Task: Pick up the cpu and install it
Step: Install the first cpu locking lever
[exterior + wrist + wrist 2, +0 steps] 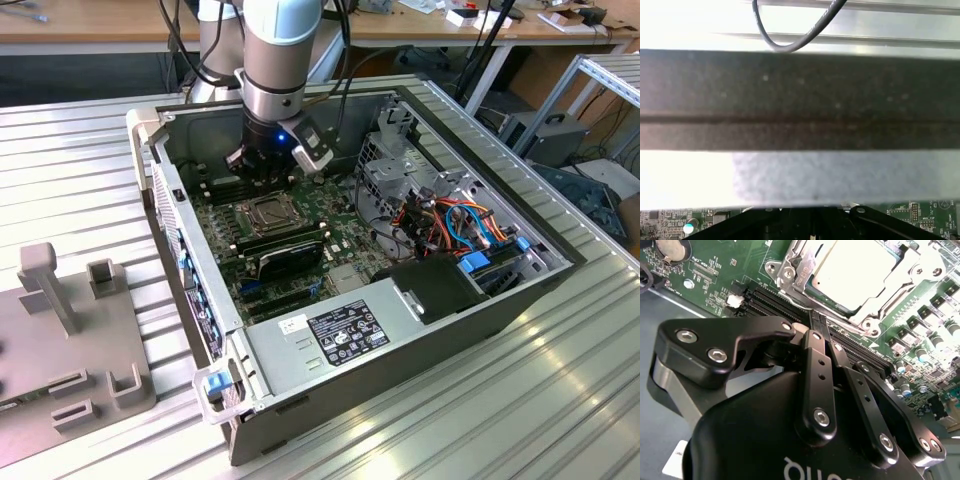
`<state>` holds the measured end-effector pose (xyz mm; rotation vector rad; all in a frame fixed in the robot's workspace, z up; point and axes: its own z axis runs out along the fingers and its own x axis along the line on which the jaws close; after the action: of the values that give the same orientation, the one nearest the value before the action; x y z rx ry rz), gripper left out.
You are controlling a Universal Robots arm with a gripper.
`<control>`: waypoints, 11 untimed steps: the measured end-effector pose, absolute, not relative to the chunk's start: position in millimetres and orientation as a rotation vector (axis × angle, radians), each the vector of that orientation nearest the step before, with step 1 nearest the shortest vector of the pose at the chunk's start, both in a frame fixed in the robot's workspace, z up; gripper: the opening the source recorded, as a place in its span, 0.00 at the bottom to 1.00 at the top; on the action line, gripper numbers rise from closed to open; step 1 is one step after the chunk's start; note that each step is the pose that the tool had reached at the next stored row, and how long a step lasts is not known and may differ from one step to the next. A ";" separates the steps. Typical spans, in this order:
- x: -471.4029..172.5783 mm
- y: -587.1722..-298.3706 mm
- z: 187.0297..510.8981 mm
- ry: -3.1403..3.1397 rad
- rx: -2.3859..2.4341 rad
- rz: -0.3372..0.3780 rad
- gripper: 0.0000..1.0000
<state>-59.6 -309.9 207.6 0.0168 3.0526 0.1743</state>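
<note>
progress: you look late in the task; judging by how things lie, the picking up and the seating are done, and what may be left is the closing of the frame, which you cannot confirm from here.
cpu (855, 267): it lies flat in the socket (790, 270) on the motherboard (300, 255), silvery face up, with the metal frame around its edges; in the exterior view you see the same square (268, 212) in the middle of the board.
gripper (821, 326): inside the open computer case (400, 370), low over the board at the far side of the socket; its black fingers (815, 370) are drawn together at the tips with nothing between them, so it reads as closed and empty.
contact: the tips sit just beside the socket's edge, over the dark memory slots (765, 302); you cannot tell whether they touch the board or the frame.
arm (280, 50): it reaches straight down into the case from the far side.
case wall (800, 100): in the first wrist view a dark band of it crosses close in front, with a strip of green board below it.
surroundings: the case stands on a ribbed metal table (80, 160), with a grey fixture (60, 330) well apart at the exterior view's left.
</note>
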 end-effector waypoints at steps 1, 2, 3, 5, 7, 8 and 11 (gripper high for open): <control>-59.5 -309.9 208.4 3.053 0.017 0.174 0.11; -59.4 -309.9 208.6 3.052 0.017 0.174 0.11; -59.2 -309.9 208.6 3.052 0.017 0.175 0.11; -59.1 -310.0 208.7 3.053 0.017 0.174 0.11; -59.2 -310.2 208.8 3.053 0.017 0.176 0.11; -59.2 -310.7 208.9 3.052 0.018 0.194 0.11; -59.1 -311.1 208.6 3.052 0.018 0.198 0.11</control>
<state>-59.1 -311.1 208.6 0.0178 3.0521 0.1977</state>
